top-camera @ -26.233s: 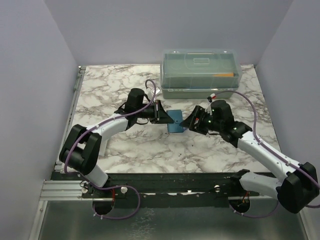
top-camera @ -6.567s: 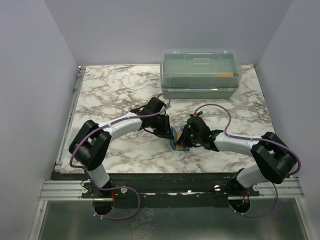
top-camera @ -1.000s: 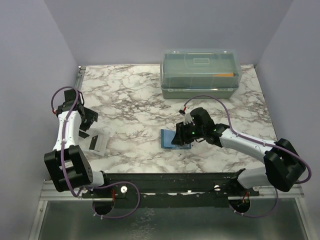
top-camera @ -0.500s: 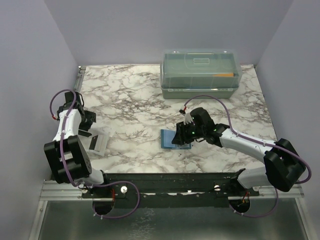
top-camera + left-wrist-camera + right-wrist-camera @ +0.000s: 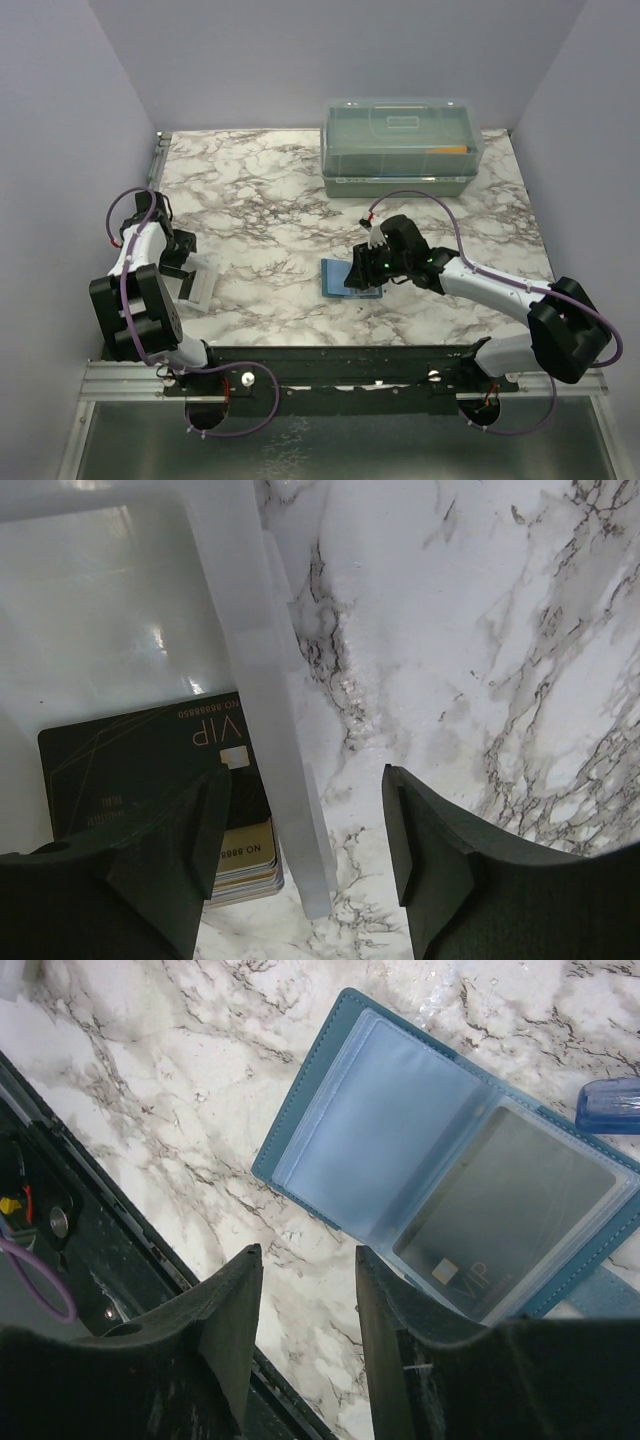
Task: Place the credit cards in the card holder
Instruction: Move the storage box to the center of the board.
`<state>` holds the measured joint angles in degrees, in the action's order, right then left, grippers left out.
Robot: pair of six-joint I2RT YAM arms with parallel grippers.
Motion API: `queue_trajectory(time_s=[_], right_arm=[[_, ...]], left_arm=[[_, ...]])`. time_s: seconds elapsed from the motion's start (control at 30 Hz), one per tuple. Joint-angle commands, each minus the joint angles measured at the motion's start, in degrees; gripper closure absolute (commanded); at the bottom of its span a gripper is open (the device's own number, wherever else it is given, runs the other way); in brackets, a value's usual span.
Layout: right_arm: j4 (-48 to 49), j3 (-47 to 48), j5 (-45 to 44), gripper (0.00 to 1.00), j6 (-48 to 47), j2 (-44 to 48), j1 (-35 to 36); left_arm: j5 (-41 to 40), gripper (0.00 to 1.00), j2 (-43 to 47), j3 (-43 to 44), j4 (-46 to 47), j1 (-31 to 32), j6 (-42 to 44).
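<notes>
Several credit cards lie stacked in the clear tray at left | left gripper wide, empty, straddling the tray wall, arm folded back near its base | shift inward, pinch only the top one | card holder open mid-table, one dark card sleeved | right gripper hovers above, parted, empty

A translucent lidded box and clear tray sit on marble table.
</notes>
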<state>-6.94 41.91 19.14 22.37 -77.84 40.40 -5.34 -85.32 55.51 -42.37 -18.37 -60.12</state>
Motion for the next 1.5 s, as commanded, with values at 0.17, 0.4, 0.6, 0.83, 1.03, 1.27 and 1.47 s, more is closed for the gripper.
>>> queue_trajectory(time_s=[0.17, 0.4, 0.6, 0.83, 1.03, 1.27, 1.47], right_arm=[[-0.42, -0.37, -1.01, 0.55, -1.10, 0.97, -0.24], [-0.43, -0.67, -1.26, 0.55, -1.01, 1.21, -0.24], [-0.44, -0.98, -1.38, 0.55, -0.83, 1.73, -0.24], [-0.58, -1.03, -1.41, 0.55, -0.88, 1.82, -0.24], [-0.62, -1.04, -1.44, 0.55, -0.92, 1.73, -0.24], [-0.60, -1.00, -1.60, 0.55, -0.86, 1.27, -0.24], [-0.44, -0.83, -1.59, 0.55, -0.91, 0.69, -0.26]], left_arm=[[3.56, 0.33, 0.52, -4.51, 3.40, -0.45, -1.76], [4.92, 0.37, 0.04, -5.29, 4.58, -0.45, -2.89], [5.26, 0.43, 0.14, -5.16, 5.84, -0.48, -4.94], [5.26, 0.48, -1.04, -4.08, 7.59, -0.48, -7.90], [7.08, 0.53, -3.67, -2.27, 9.41, -0.46, -9.66], [7.63, 0.54, -6.63, 0.64, 10.83, -0.44, -11.37], [7.77, 0.55, -9.61, 3.15, 12.16, -0.40, -12.91]])
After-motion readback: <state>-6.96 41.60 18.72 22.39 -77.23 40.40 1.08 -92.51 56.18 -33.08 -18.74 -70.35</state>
